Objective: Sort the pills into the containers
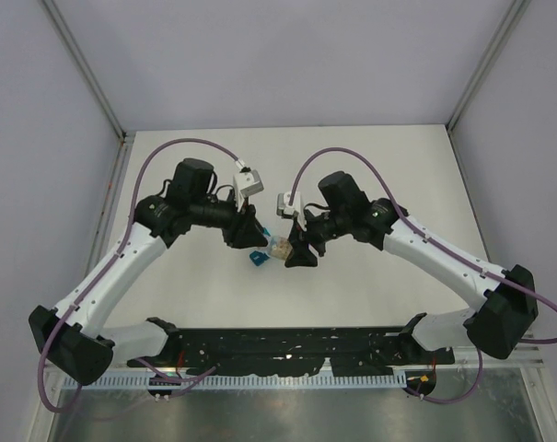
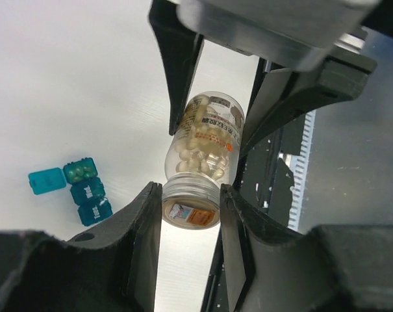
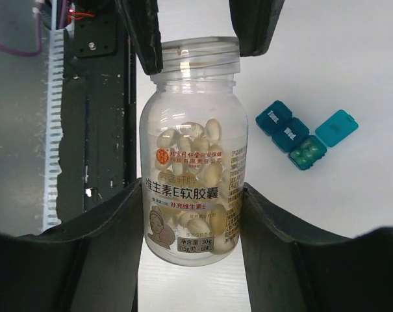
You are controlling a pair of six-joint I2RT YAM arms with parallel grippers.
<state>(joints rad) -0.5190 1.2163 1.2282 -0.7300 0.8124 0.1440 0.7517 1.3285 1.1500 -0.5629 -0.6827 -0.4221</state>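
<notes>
A clear vial (image 3: 193, 162) of pale yellow pills (image 3: 212, 133) is held tilted above the table between both grippers; it also shows in the top view (image 1: 278, 247). My right gripper (image 3: 193, 190) is shut on the vial's body. My left gripper (image 2: 191, 195) is shut on its capped end (image 2: 191, 207). In the top view the left gripper (image 1: 250, 236) and the right gripper (image 1: 296, 250) meet at the table's middle. The teal containers strip (image 3: 290, 133) lies on the table just beside the vial. One end lid (image 3: 337, 127) is open, with a few pills (image 3: 308, 153) inside. The other two lids are shut.
The strip also shows in the left wrist view (image 2: 86, 192) and the top view (image 1: 257, 257). A black perforated rail (image 1: 287, 345) runs along the near table edge. Grey walls (image 1: 278, 55) enclose the white table (image 1: 370, 166).
</notes>
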